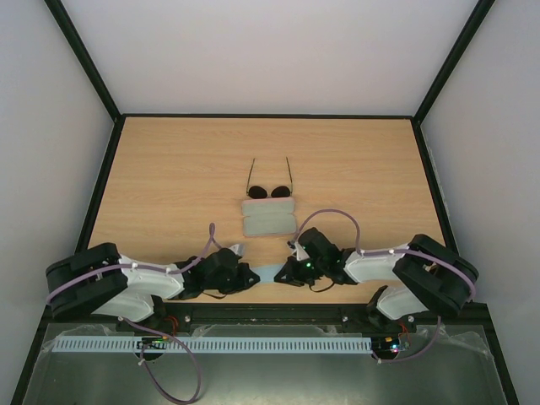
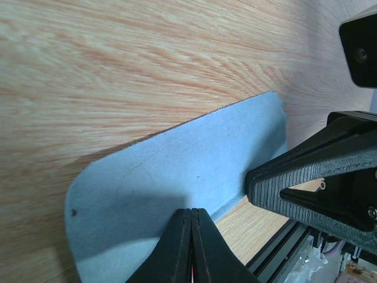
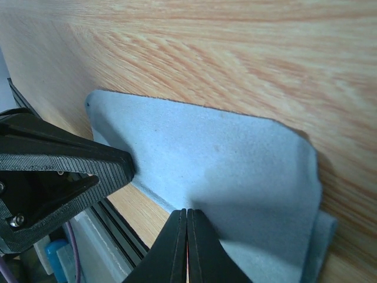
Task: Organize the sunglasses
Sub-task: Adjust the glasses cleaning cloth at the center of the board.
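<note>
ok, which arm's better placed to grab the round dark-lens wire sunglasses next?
Right, marginally. The left gripper and right gripper are both empty over the light blue square cloth; the right one sits nearer the grey-green rounded case and the round-lens wire sunglasses behind it.

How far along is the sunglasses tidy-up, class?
Done: nothing yet; the sunglasses lie unfolded just behind the case. In hand: nothing; left fingers and right fingers, both shut, are over the cloth. Left: everything involving the sunglasses.
</note>
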Controlling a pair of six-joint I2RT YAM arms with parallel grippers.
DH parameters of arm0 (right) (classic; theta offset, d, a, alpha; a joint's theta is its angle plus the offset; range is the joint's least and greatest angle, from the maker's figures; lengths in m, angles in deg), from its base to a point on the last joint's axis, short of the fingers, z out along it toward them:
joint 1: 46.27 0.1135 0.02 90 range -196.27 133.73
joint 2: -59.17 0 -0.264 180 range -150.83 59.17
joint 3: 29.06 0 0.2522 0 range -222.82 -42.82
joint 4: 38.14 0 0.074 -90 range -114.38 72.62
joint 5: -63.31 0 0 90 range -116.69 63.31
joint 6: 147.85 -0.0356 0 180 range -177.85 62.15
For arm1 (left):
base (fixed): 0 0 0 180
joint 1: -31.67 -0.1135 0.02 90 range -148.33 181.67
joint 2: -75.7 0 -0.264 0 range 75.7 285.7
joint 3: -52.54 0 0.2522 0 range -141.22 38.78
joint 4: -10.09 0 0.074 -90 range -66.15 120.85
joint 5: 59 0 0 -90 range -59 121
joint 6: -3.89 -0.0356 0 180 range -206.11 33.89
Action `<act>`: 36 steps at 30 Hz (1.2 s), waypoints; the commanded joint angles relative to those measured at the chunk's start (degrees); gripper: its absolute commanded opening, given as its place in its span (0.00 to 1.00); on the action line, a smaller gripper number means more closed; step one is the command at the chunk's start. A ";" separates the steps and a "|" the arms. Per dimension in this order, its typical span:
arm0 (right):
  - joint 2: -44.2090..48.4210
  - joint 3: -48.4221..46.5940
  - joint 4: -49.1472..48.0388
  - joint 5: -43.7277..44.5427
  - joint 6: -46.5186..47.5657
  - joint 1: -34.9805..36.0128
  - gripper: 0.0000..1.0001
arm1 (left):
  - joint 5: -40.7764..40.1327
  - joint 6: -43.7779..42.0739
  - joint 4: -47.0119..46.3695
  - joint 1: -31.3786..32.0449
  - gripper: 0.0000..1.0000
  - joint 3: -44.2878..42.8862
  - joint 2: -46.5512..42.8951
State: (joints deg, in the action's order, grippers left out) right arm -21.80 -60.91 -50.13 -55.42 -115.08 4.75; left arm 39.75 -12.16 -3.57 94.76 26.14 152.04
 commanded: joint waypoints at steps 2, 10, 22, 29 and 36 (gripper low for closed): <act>1.57 1.46 4.64 2.04 1.30 0.31 0.02 | -1.53 0.03 4.22 0.28 0.02 1.81 -2.17; 3.32 1.56 6.97 3.39 1.73 0.08 0.02 | -2.48 0.36 6.59 0.36 0.02 3.02 -5.40; 7.78 1.76 12.77 5.63 3.24 -1.28 0.03 | -3.51 1.36 8.26 0.33 0.02 5.04 -8.99; 9.56 2.53 15.04 6.22 3.86 -2.36 0.03 | -3.94 1.59 9.37 0.29 0.02 5.42 -10.13; 14.18 3.02 20.18 7.88 5.45 -4.12 0.04 | -4.59 2.74 12.09 0.29 0.02 6.41 -13.64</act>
State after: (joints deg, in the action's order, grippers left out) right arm -10.30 -58.97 -36.87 -49.49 -111.58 1.80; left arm 36.67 -10.43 3.47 94.76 30.99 140.74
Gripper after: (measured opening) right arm 0.038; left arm 0.023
